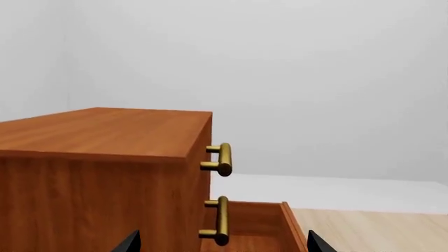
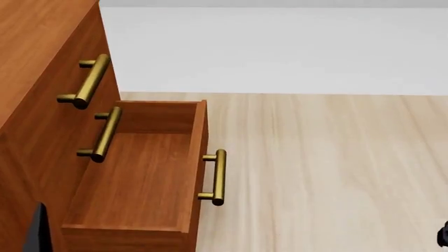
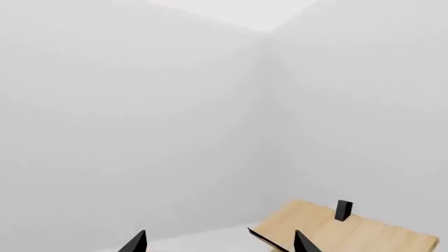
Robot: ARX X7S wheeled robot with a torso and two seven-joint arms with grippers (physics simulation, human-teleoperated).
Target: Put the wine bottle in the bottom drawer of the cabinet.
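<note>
Cabinet (image 2: 35, 31) at left, bottom drawer (image 2: 140, 173) pulled out, nothing inside. Wine bottle in right wrist view. Left hand (image 1: 222, 242) released, carrying nothing; right hand (image 3: 218, 244) likewise. Drawer-opening step looks done; next move calls for grasping bottle.

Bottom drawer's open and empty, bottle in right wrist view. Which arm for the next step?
Right, tentatively. Both grippers look open and empty. The left gripper sits at the cabinet by the bottom drawer; the right gripper faces away toward a pale wooden board, freer to fetch.
</note>
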